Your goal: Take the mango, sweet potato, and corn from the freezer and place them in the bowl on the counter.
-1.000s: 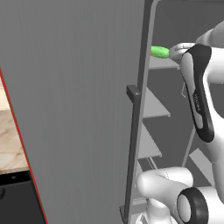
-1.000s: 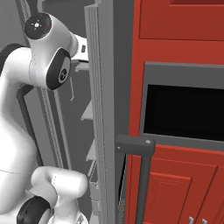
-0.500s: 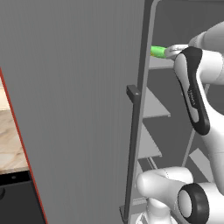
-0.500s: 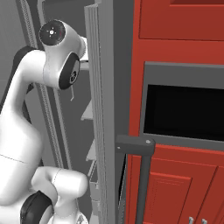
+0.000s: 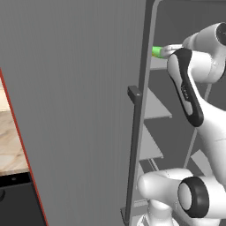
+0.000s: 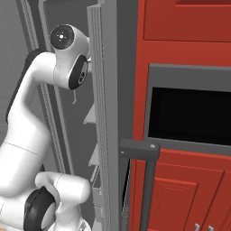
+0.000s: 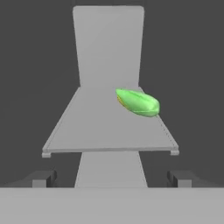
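A white robot arm reached into an open grey freezer point(image 5: 88, 88), whose tall door with a vertical bar handle point(image 5: 133, 150) stood swung out to the right of the arm in the right base view. In the hand view the gripper point(image 7: 112, 178) was spread wide, its two dark fingertips point(image 7: 40, 178) far apart at the bottom of the picture, and it had hold of nothing. Straight ahead of the gripper, and a little above it in that view, lay a flat grey shelf point(image 7: 87, 131) inside the freezer. On that shelf, ahead of the gripper and toward its right fingertip, rested a bright green oblong item point(image 7: 137, 102) with a hint of yellow at one end; it was probably the corn, though the rendering was too soft to be sure. The green item lay well apart from both fingertips, near the shelf's far right corner. In the left base view the same green item point(image 5: 157, 51) peeked out just beside the arm's wrist, at the level of an upper shelf. In the right base view the arm passed behind the freezer's door edge point(image 6: 106, 113), with red cabinets point(image 6: 180, 189) and a black oven opening point(image 6: 189, 117) off to the right.
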Robot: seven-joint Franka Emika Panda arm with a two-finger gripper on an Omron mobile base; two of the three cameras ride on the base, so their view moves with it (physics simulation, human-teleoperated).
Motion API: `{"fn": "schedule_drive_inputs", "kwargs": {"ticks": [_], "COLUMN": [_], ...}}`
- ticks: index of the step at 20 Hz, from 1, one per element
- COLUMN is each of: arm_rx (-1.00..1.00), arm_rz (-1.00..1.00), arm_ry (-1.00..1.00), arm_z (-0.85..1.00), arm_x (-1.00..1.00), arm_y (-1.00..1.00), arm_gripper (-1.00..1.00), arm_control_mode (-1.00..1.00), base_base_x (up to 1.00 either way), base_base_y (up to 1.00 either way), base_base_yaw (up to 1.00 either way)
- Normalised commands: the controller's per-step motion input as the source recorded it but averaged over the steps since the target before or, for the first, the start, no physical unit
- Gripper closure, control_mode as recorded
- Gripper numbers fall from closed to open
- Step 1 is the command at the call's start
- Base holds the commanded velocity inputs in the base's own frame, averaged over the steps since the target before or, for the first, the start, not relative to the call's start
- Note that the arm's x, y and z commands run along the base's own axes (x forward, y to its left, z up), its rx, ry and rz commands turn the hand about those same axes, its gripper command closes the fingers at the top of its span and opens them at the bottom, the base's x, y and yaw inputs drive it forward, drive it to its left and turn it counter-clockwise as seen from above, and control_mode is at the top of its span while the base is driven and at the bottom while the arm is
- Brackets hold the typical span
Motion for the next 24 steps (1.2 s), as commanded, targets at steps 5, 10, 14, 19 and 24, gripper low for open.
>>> {"fn": "schedule_drive_inputs", "kwargs": {"ticks": [5,10,14,19,24], "arm_rx": [-0.01,-0.01,-0.01,-0.03,-0.09], "arm_rz": [0.0,0.0,0.01,0.01,0.02], "arm_ry": [0.01,0.02,0.04,0.04,0.01], "arm_z": [0.0,0.0,0.0,0.0,0.0], "arm_x": [0.48,0.48,0.46,0.41,0.28], "arm_y": [0.0,0.0,-0.07,-0.13,-0.09], "arm_gripper": [-1.0,-1.0,-1.0,-1.0,-1.0], "arm_control_mode": [-1.0,-1.0,-1.0,-1.0,-1.0], "base_base_x": [0.0,0.0,0.0,0.0,0.0], "base_base_y": [0.0,0.0,0.0,0.0,0.0], "base_base_yaw": [0.0,0.0,0.0,0.0,0.0]}}
